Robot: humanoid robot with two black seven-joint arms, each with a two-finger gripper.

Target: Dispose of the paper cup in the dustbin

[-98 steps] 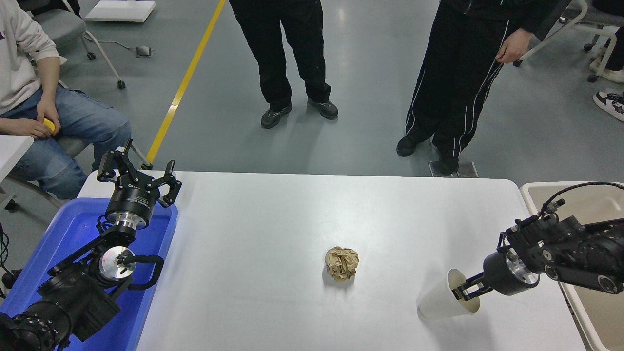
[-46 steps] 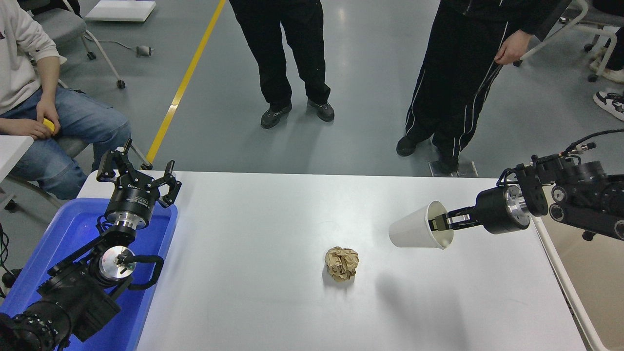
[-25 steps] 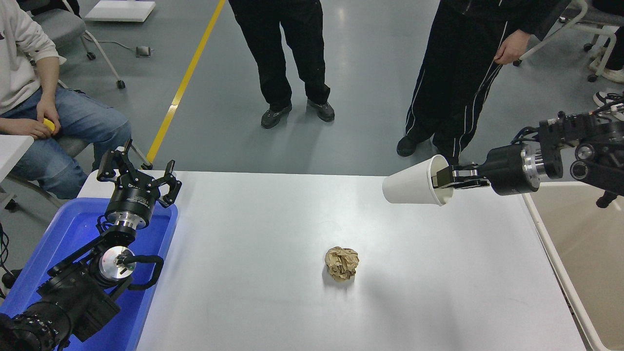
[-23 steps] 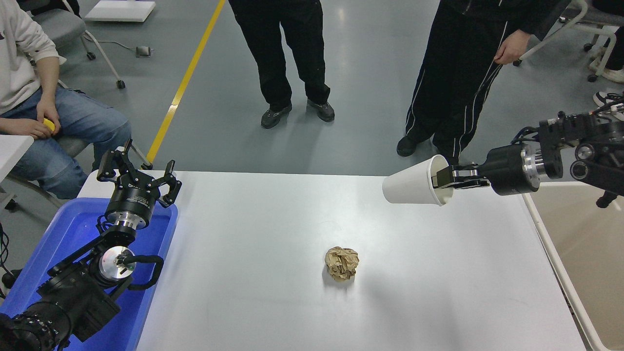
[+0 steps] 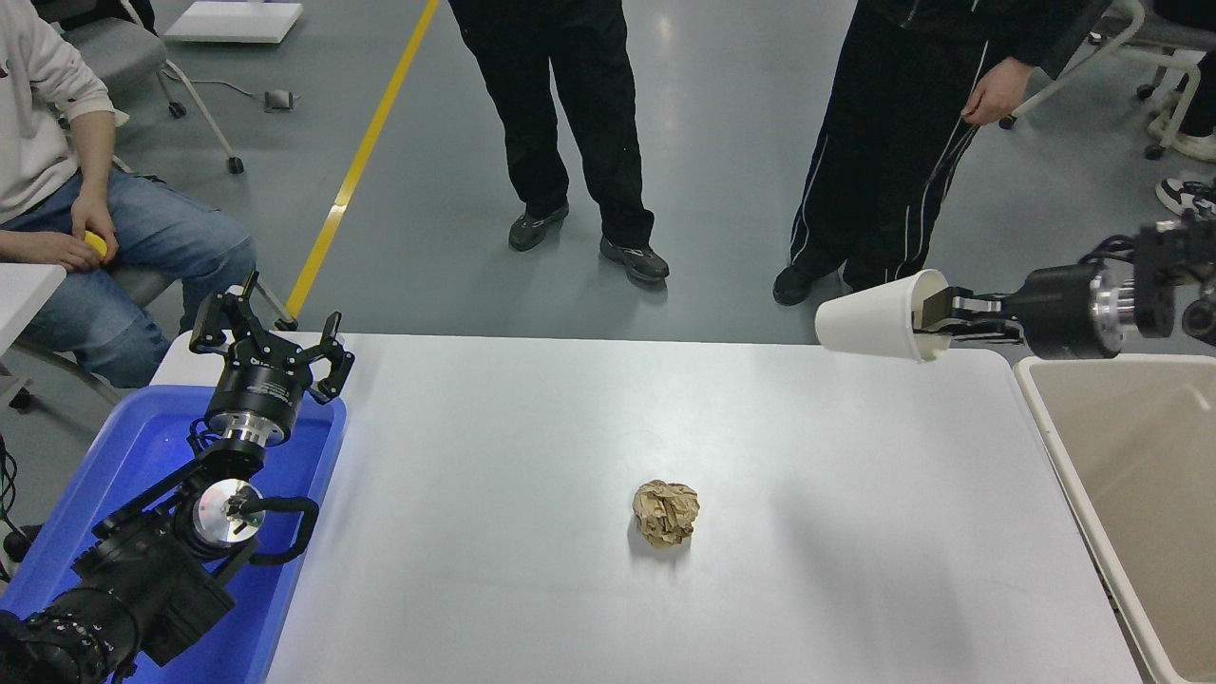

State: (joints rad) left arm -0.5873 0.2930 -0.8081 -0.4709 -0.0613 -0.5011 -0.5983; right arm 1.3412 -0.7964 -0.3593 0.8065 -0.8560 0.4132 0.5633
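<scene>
Left arm parked at lower left, over the blue bin (image 5: 142,446); left gripper (image 5: 269,339) points away from the camera, its black fingers spread wide, nothing between them. A line of white print sits on the gripper body, too small to read.

Mid-table: crumpled brown paper ball (image 5: 666,513), creased and matte, lying alone on the smooth white table (image 5: 494,427).

Right edge: dustbin (image 5: 1050,418), beige plastic, rectangular, rounded pale rim, standing just beside the table's right side.

Far right: right arm enters level from the right edge, wrist slanted downward, black body with a bright metal ring. Right gripper (image 5: 936,313) is clamped on the rim of the paper cup (image 5: 874,316), one finger inside the mouth. Cup lies on its side in the air, base pointing left, above the table's far right corner, near the dustbin's far corner. Plain white, tapered, cream inside.

Beyond the table: two people standing in black trousers; one seated at left in jeans.
</scene>
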